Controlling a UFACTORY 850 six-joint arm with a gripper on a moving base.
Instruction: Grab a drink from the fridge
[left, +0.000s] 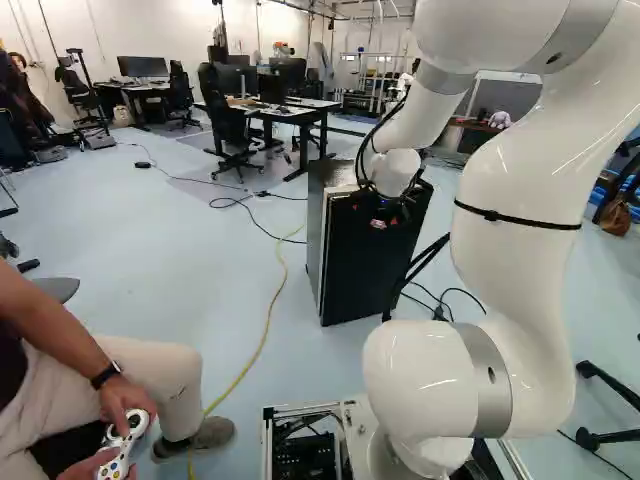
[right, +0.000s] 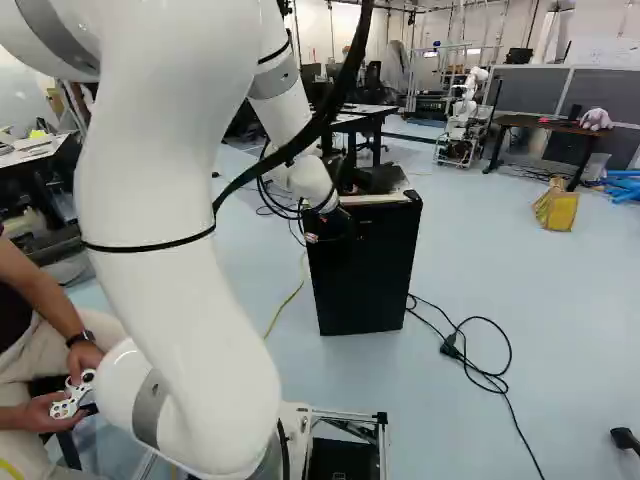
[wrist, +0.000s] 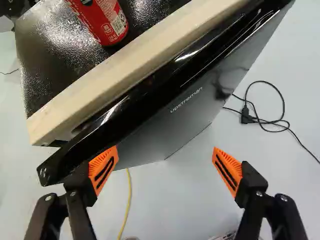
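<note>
Wrist view: tool (left: 384, 214) spread near the fridge (wrist: 175, 126).

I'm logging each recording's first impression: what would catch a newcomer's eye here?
The big white jointed arm dominates both base views, reaching to a black box-shaped fridge. In the wrist view, a bright red metal can rests on the fridge's textured top, beyond the orange pads of the open black gripper.
</note>
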